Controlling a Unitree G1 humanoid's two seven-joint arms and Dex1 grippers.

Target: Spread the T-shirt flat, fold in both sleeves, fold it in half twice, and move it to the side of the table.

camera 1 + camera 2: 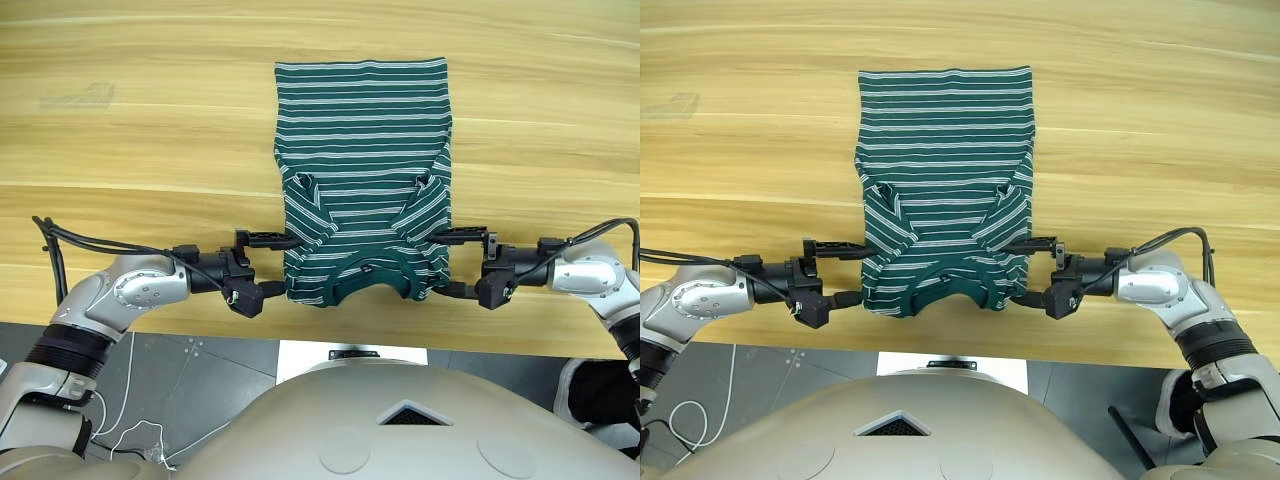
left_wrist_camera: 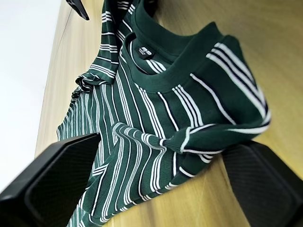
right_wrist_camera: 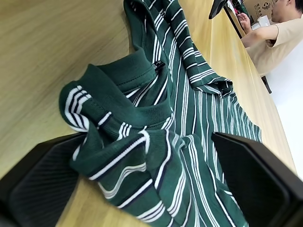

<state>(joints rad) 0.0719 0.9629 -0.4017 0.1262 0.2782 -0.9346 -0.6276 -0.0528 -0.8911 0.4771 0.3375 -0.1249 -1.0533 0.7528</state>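
A dark green T-shirt point(image 1: 365, 130) with white stripes lies on the wooden table point(image 1: 140, 130), both sleeves folded in over its front and its collar point(image 1: 372, 272) toward the near edge. My left gripper point(image 1: 273, 265) is open at the shirt's near left shoulder corner, one finger on each side of the fabric edge. My right gripper point(image 1: 450, 263) is open in the same way at the near right shoulder corner. In the left wrist view the shoulder fold point(image 2: 222, 127) lies between the two fingers point(image 2: 52, 184). The right wrist view shows the bunched shoulder point(image 3: 123, 156) between the fingers point(image 3: 255, 179).
The table's near edge point(image 1: 200, 335) runs just under both grippers, with grey floor and a white cable point(image 1: 130, 400) beyond it. Bare wood lies left, right and beyond the shirt.
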